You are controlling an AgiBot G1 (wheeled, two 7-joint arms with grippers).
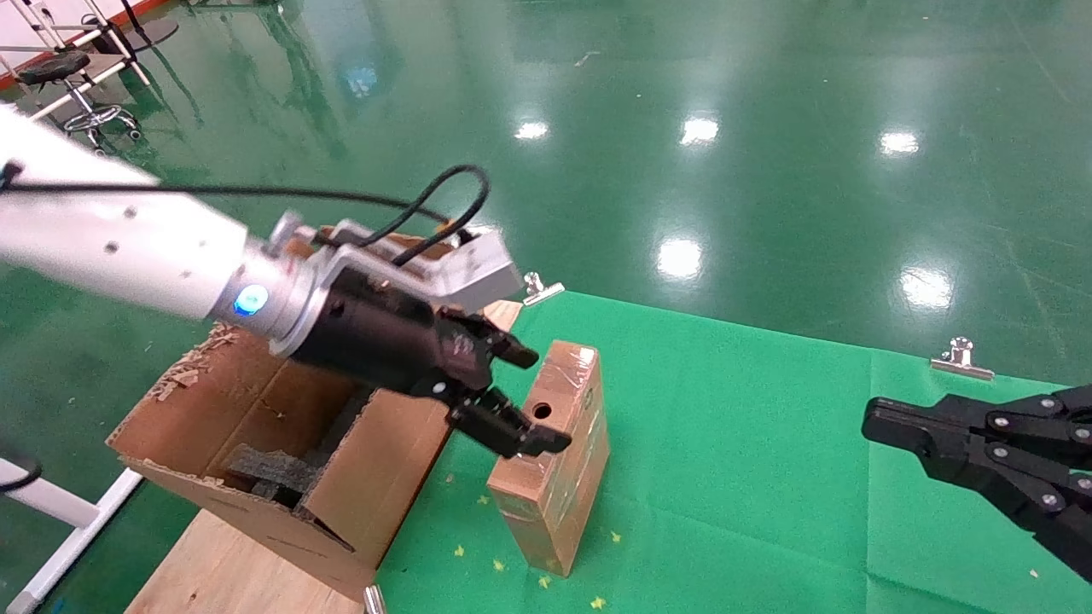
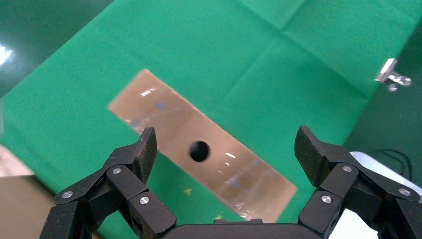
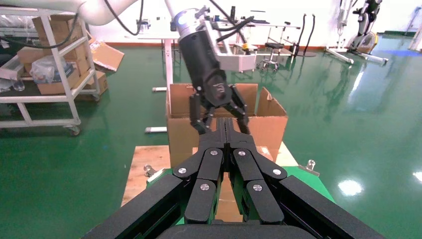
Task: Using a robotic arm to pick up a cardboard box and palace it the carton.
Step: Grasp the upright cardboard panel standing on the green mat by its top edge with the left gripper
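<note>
One cardboard box (image 1: 559, 452) stands on edge near the green desk's (image 1: 768, 443) left edge beside one carton (image 1: 281, 443), long axis running front-to-back, holed face up. The left gripper (image 1: 533, 401) hovers spread above it; the right gripper (image 3: 229, 144) is closed.

We see a green cloth (image 1: 751, 443) over the desk, held by metal clips (image 1: 961, 356) at its far edge, a glossy green floor (image 1: 682, 102), and a stool (image 1: 85, 107) far left.
</note>
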